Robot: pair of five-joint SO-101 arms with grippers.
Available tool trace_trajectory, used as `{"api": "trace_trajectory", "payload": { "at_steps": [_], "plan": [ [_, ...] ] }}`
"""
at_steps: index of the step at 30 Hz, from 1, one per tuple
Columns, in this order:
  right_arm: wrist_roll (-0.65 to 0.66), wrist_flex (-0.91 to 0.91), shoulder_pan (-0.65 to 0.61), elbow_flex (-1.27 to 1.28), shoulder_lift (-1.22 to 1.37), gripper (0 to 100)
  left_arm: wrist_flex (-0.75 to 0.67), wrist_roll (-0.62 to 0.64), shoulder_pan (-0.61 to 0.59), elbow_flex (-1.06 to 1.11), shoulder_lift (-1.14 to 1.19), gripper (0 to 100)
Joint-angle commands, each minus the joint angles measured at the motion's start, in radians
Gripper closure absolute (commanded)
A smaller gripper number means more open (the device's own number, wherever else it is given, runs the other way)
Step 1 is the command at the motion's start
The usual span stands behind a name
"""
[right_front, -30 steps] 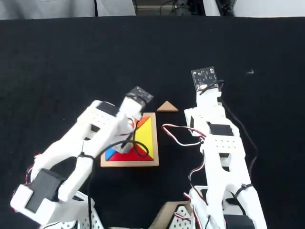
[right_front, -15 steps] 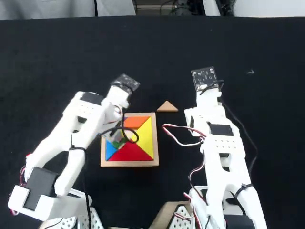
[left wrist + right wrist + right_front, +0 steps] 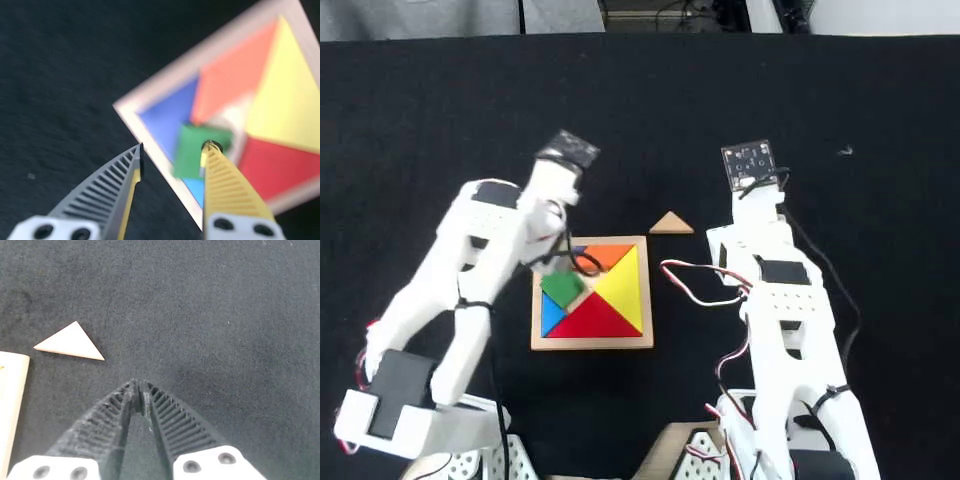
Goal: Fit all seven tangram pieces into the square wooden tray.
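Your left gripper (image 3: 175,147) hangs over the left side of the square wooden tray (image 3: 592,343), its two fingers partly open with nothing between them. The yellow fingertip (image 3: 211,150) lines up with one edge of the green square (image 3: 197,150), though you cannot tell from here whether it touches.

The tray sits near the middle of the desk (image 3: 440,120), somewhat toward the near edge, between your two arms. Inside it, the yellow triangle (image 3: 622,290) fills the right side and the red triangle (image 3: 595,320) the near side. The orange piece (image 3: 605,256) lies along the far edge and the blue piece (image 3: 550,318) in the near left corner. The green square lies askew on the left, partly over blue and beside a pale bare patch of tray floor (image 3: 232,117) (it does not look seated flat).

The plain wooden triangle (image 3: 670,223) lies on the desk outside the tray, just beyond its far right corner.

Your right gripper (image 3: 137,385) has its black fingers pressed together, holding nothing. It points down at the dark desk, with the wooden triangle near but apart from its tips.
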Motion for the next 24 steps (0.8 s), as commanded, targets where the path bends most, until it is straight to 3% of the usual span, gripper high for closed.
{"api": "trace_trajectory", "payload": {
  "at_steps": [1,19,24],
  "plan": [
    [0.012,-0.035,0.008,0.007,-0.03,98.7,-0.087,-0.006,-0.064,0.021,-0.003,80],
    [0.012,-0.11,-0.025,0.051,-0.03,98.7,-0.176,-0.006,-0.015,0.168,-0.015,80],
    [0.012,-0.117,-0.025,0.059,-0.03,98.7,0.006,-0.002,-0.044,0.065,-0.112,80]
  ]
}}
